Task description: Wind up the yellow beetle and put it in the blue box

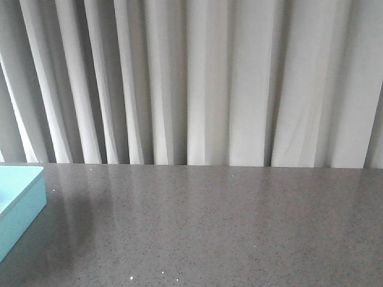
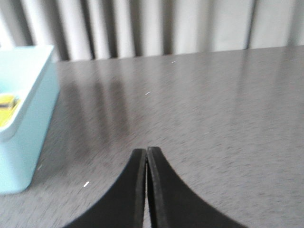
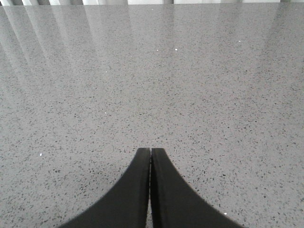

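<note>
You'll find the yellow beetle (image 2: 6,105) lying inside the blue box (image 2: 28,123), only a sliver of it showing over the rim. The box sits on the grey speckled table (image 1: 227,227), before the white curtain (image 1: 203,78). Beside the box, your left gripper (image 2: 146,154) has its fingers pressed together, holding nothing; your right gripper (image 3: 150,153) likewise. You can read no writing anywhere.

The blue box (image 1: 21,206) sits on the grey speckled table (image 1: 227,233), with pleated white curtains (image 1: 203,84) behind the table.
</note>
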